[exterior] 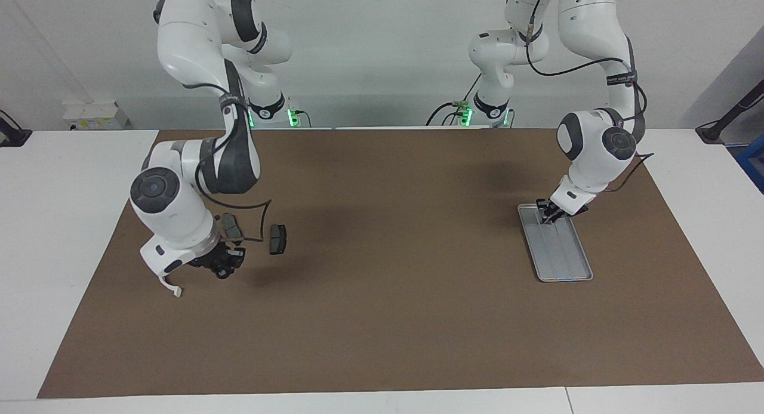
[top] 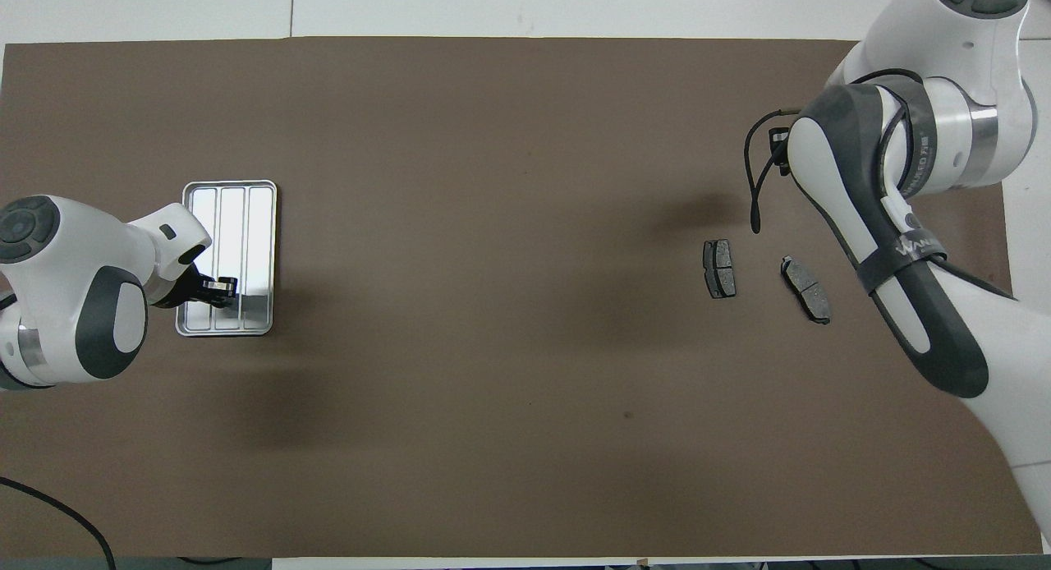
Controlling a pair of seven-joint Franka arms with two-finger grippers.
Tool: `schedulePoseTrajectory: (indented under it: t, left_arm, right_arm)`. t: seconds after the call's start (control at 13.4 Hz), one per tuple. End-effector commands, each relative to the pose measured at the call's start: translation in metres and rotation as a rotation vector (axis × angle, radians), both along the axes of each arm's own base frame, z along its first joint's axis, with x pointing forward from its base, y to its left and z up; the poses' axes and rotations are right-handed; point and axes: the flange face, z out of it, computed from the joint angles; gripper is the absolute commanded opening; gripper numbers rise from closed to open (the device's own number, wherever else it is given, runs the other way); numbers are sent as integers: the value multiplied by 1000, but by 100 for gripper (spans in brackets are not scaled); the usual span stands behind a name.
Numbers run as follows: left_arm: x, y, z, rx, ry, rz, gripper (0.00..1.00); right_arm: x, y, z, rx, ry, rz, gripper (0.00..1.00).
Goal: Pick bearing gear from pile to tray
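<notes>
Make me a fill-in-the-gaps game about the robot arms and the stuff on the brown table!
1. The left gripper is down in the silver ____.
2. The number of dark grey plates lying on the brown mat is ____.
3. The tray lies toward the ____ arm's end of the table.
4. The right gripper is well above the mat, beside the ____.

Missing words: tray; two; left; plates

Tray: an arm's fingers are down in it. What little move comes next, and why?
Probably the left fingers should lift straight up, dropping any part first: they sit low in the tray, at its end nearer the robots. The right fingers hang well above the mat by the dark plates.
</notes>
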Motion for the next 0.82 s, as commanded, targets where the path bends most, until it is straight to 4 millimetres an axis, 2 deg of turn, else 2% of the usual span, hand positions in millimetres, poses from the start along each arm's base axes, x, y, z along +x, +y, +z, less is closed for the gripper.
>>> schedulePoseTrajectory:
  t: [0.0,0.07,0.15,0.3,0.37,0.45,0.52,0.75]
  left_arm:
    - [-15,0,2,-15,-32,39,16]
    - [-16,-2,0,-18,-39,43,16]
    - [-18,-2,-2,-18,-42,43,20]
    - [-17,-1,0,-19,-49,47,62]
    - [-14,0,2,-19,-50,50,73]
    - [-9,-2,8,-25,-62,55,83]
    - [-4,-4,14,-44,-73,74,88]
    - [15,-9,38,-86,-89,138,92]
  right_arm:
    - [-30,77,67,-23,8,-47,0]
    - [-43,123,84,-4,15,-112,0]
    - [-54,161,90,15,12,-179,0]
    - [-74,231,92,55,-21,-355,0]
    - [-86,264,91,70,-35,-416,0]
    - [-97,295,83,80,-43,-465,0]
    - [-105,320,73,88,-56,-517,0]
    - [-121,369,15,102,-74,-598,0]
